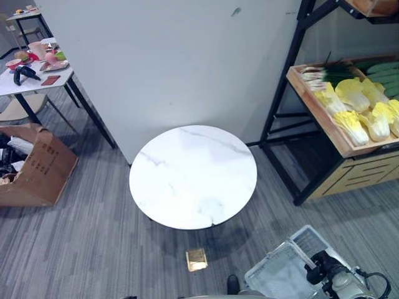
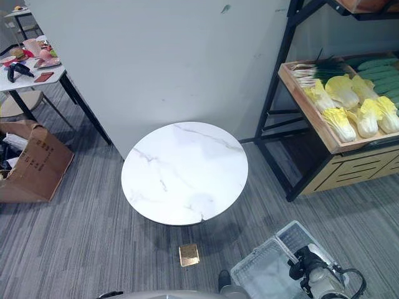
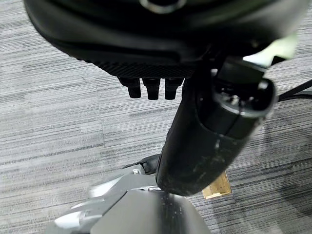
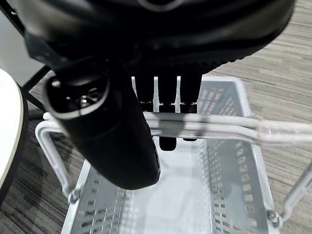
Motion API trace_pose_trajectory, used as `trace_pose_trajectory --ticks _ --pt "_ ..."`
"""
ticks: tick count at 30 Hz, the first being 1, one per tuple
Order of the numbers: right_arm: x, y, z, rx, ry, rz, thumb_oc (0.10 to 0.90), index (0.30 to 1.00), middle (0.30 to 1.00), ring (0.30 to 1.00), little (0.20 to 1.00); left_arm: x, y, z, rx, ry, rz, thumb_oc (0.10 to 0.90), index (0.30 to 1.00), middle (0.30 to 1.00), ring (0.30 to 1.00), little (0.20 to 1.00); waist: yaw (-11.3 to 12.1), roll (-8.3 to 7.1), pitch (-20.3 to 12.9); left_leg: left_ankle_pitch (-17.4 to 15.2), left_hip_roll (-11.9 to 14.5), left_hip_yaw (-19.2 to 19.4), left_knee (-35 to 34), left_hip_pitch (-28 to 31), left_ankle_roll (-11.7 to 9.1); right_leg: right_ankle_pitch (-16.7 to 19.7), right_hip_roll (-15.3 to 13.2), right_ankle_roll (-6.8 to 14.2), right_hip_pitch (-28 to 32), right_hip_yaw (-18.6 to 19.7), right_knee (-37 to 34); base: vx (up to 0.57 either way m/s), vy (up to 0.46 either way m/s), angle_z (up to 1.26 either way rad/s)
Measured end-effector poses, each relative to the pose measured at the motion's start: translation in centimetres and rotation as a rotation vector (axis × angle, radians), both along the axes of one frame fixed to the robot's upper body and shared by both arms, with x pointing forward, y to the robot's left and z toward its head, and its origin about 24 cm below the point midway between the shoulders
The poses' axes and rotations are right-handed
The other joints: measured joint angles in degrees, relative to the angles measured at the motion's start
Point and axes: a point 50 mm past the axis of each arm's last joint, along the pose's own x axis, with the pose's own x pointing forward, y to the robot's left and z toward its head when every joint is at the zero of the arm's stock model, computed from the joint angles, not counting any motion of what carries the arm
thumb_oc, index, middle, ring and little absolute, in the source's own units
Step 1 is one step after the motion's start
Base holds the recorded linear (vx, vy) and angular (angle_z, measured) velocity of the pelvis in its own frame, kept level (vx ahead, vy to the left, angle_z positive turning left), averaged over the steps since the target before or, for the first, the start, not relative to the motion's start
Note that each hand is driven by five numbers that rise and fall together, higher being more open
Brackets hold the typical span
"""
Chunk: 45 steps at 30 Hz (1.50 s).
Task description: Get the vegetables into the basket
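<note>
1. While my right hand (image 4: 122, 122) hangs low at my right side, its fingers (image 4: 165, 92) are curled round the white wire handle (image 4: 204, 127) of the basket (image 4: 229, 195), so the pale mesh basket dangles beneath my palm just above the grey carpet (image 1: 81, 249).
2. Its inside holds nothing that I can see.
3. Vegetables (image 1: 361, 106) lie well apart from the basket, on the slanted wooden tray (image 1: 318, 112) of the black shelf rack (image 1: 283, 93) ahead to my right: yellow-white cabbages, with green onions and cucumbers behind them.
4. Straight ahead of me, left of the rack, stands the round white marble table (image 1: 193, 177), with a small gold square (image 1: 196, 259) on the carpet near its front edge.
5. My left hand (image 3: 195, 146) hangs over the carpet with its fingers (image 3: 152, 87) spread open and holding nothing.
6. A cardboard box (image 1: 34, 165) and a cluttered white table (image 1: 31, 78) sit far to my left.
</note>
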Motion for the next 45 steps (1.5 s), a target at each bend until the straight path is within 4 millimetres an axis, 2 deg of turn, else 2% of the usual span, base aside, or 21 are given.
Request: trace_pose_trajectory --ticks 11,14,18,20,22,23,24,25,26,28,29,30,32,34,35,36,37,38,39,41,45 --pt "-0.5 1.6 -1.0 0.069 -0.028 -0.050 0.400 0.300 0.300 0.300 0.300 0.2 0.8 0.2 0.022 -0.007 -0.006 0.900 1.000 1.000 1.000 1.000 0.0 -1.89 -0.1 -0.4 -0.6 0.0 0.0 0.1 0.4 -0.1 -0.2 0.5 0.0 0.6 0.2 0.02 0.074 -0.01" --pt "-0.9 2.6 -1.5 0.110 -0.027 -0.065 0.400 0.300 0.300 0.300 0.300 0.3 0.8 0.2 0.028 -0.002 -0.025 0.900 1.000 1.000 1.000 1.000 -0.9 -2.32 0.1 -1.0 -1.5 2.0 0.0 0.6 0.9 0.6 -0.6 1.1 -0.5 2.3 0.3 0.01 0.179 -0.35" --pt "0.0 3.3 -1.4 0.132 -0.062 -0.047 0.400 0.300 0.300 0.300 0.300 0.7 1.0 0.4 0.048 -0.003 -0.061 0.900 1.000 1.000 1.000 1.000 -2.0 -3.37 0.7 -2.0 -3.2 6.5 0.0 0.9 2.1 1.5 -1.5 2.8 -2.4 7.4 0.3 -0.01 0.141 -0.64" --pt "-0.1 3.6 -1.6 0.140 -0.060 -0.047 0.400 0.300 0.300 0.300 0.300 1.1 1.2 0.5 0.054 -0.010 -0.065 0.900 1.000 1.000 1.000 1.000 -2.6 -4.38 1.0 -2.4 -3.5 8.6 0.0 1.1 2.9 1.1 -2.2 3.9 -3.1 8.5 0.3 -0.03 0.113 -0.53" --pt "0.3 3.9 -1.4 0.146 -0.073 -0.040 0.400 0.300 0.300 0.300 0.300 1.5 1.3 0.6 0.063 -0.018 -0.091 0.900 1.000 1.000 1.000 1.000 -2.2 -3.81 1.6 -2.2 -2.8 12.2 0.0 0.9 3.1 -1.0 -2.1 6.0 -4.9 8.8 1.4 -0.05 0.077 -0.75" --pt "0.5 4.1 -1.4 0.152 -0.078 -0.038 0.400 0.300 0.300 0.300 0.300 1.9 1.7 0.7 0.078 -0.027 -0.105 0.900 1.000 1.000 1.000 1.000 -2.8 -4.48 1.9 -2.4 -2.5 14.0 0.3 0.9 3.3 0.5 -1.4 6.4 -6.0 7.4 2.9 -0.03 0.116 -1.00" --pt "1.2 4.8 -1.4 0.168 -0.096 -0.029 0.400 0.300 0.300 0.300 0.300 2.0 2.5 1.0 0.100 -0.027 -0.104 0.900 1.000 1.000 1.000 1.000 -2.0 -5.60 2.6 -2.5 -2.5 16.8 0.3 1.1 2.9 5.9 -0.7 5.1 -7.3 5.5 3.9 0.00 0.084 -1.08" --pt "1.6 5.1 -1.4 0.175 -0.103 -0.024 0.400 0.300 0.300 0.300 0.300 2.1 2.8 1.1 0.107 -0.029 -0.100 0.900 1.000 1.000 1.000 1.000 -2.1 -5.87 3.1 -3.0 -2.8 17.8 0.6 1.0 3.1 8.1 0.2 4.6 -7.9 4.6 3.4 0.02 0.082 -1.50" --pt "3.4 5.7 -0.9 0.187 -0.150 -0.005 0.400 0.300 0.300 0.300 0.300 2.4 3.0 1.2 0.115 -0.037 -0.100 0.900 1.000 1.000 1.000 1.000 -2.1 -5.29 4.4 -3.8 -1.3 21.2 0.0 0.8 3.5 13.5 1.3 7.8 -8.4 -0.8 0.1 0.02 0.034 -1.05" --pt "3.3 5.5 -0.9 0.180 -0.145 -0.008 0.400 0.300 0.300 0.300 0.300 3.3 2.7 1.3 0.106 -0.058 -0.081 0.900 1.000 1.000 1.000 1.000 -3.0 -3.79 5.8 -3.5 0.3 23.4 0.1 1.1 4.1 5.8 -0.2 5.5 -7.8 -14.9 1.9 0.04 0.023 -0.67" --pt "3.3 5.7 -1.0 0.174 -0.130 -0.006 0.400 0.300 0.300 0.300 0.300 3.3 2.7 1.3 0.101 -0.070 -0.071 0.900 1.000 1.000 1.000 1.000 -1.6 -3.03 6.2 -3.6 1.1 25.7 0.4 1.9 3.9 3.3 -0.6 5.2 -7.6 -20.1 4.6 0.07 -0.020 -1.34" --pt "3.6 6.0 -0.9 0.178 -0.131 0.019 0.400 0.300 0.300 0.300 0.300 3.6 2.7 1.4 0.103 -0.087 -0.070 0.900 1.000 1.000 1.000 1.000 0.3 -2.32 6.6 -4.1 1.7 30.1 0.5 3.4 4.3 0.2 -3.4 4.7 -6.6 -29.0 9.1 0.09 -0.049 -1.47" --pt "3.8 6.3 -0.8 0.187 -0.142 0.036 0.400 0.300 0.300 0.300 0.300 3.6 2.9 1.5 0.107 -0.079 -0.065 0.900 1.000 1.000 1.000 1.000 -0.2 -2.18 6.6 -4.6 1.6 30.6 0.7 3.6 4.4 -0.6 -5.8 5.3 -4.4 -30.2 9.6 0.08 -0.073 -0.68" --pt "3.8 6.8 -0.9 0.191 -0.124 0.070 0.400 0.300 0.300 0.300 0.300 3.6 3.3 1.6 0.118 -0.069 -0.062 0.900 1.000 1.000 1.000 1.000 -0.4 -2.29 6.5 -4.1 1.3 31.6 1.0 3.9 3.3 -1.3 -8.9 5.0 -1.9 -28.9 11.3 0.10 -0.119 -0.43" --pt "3.9 6.9 -0.9 0.189 -0.116 0.086 0.400 0.300 0.300 0.300 0.300 3.2 3.3 1.5 0.114 -0.060 -0.045 0.900 1.000 1.000 1.000 1.000 0.3 -2.00 6.0 -4.1 1.4 31.2 2.6 4.0 3.3 -2.5 -7.8 1.2 -0.8 -28.5 9.1 0.11 -0.176 -0.63" --pt "4.0 6.9 -0.9 0.186 -0.116 0.086 0.400 0.300 0.300 0.300 0.300 3.0 3.2 1.4 0.109 -0.060 -0.033 0.900 1.000 1.000 1.000 1.000 0.7 -1.74 5.9 -4.5 2.2 30.7 4.9 3.6 3.0 -2.5 -7.5 0.3 -0.7 -27.9 8.8 0.09 -0.244 -0.67" --pt "4.0 6.8 -0.8 0.180 -0.109 0.100 0.400 0.300 0.300 0.300 0.300 2.7 3.0 1.2 0.100 -0.048 -0.017 0.900 1.000 1.000 1.000 1.000 0.8 -1.97 5.8 -6.7 2.8 29.7 7.6 2.8 3.3 -2.6 -7.3 -0.2 -0.2 -27.3 7.9 0.06 -0.359 -0.82" --pt "4.5 6.2 -0.2 0.145 -0.117 0.145 0.400 0.300 0.300 0.300 0.300 2.2 2.0 0.8 0.074 -0.030 -0.015 0.900 1.000 1.000 1.000 1.000 1.0 0.03 5.1 -6.7 2.7 28.6 4.6 3.1 1.5 -3.0 -5.4 -0.7 -0.1 -25.7 6.0 0.04 -0.386 -0.74" --pt "4.6 6.2 -0.1 0.136 -0.118 0.155 0.400 0.300 0.300 0.300 0.300 2.5 1.8 0.9 0.071 -0.035 -0.018 0.900 1.000 1.000 1.000 1.000 0.7 0.50 4.8 -5.9 3.2 28.7 5.1 3.3 0.2 -3.2 -5.2 -0.8 0.1 -25.5 5.8 0.05 -0.398 -0.53" --pt "4.6 6.7 -0.2 0.139 -0.115 0.193 0.400 0.300 0.300 0.300 0.300 3.0 1.9 1.0 0.083 -0.040 -0.039 0.900 1.000 1.000 1.000 1.000 0.7 -0.79 5.1 -5.9 4.2 28.2 8.0 2.9 0.3 -3.6 -4.9 -0.9 0.3 -24.9 5.7 0.06 -0.294 -0.18" --pt "4.8 7.2 -0.1 0.157 -0.133 0.215 0.400 0.300 0.300 0.300 0.300 3.3 1.8 1.0 0.084 -0.047 -0.061 0.900 1.000 1.000 1.000 1.000 0.2 -0.86 4.7 -5.9 4.7 27.5 7.6 2.9 0.3 -3.7 -3.7 -1.1 0.7 -24.6 4.2 0.06 -0.232 -0.07"
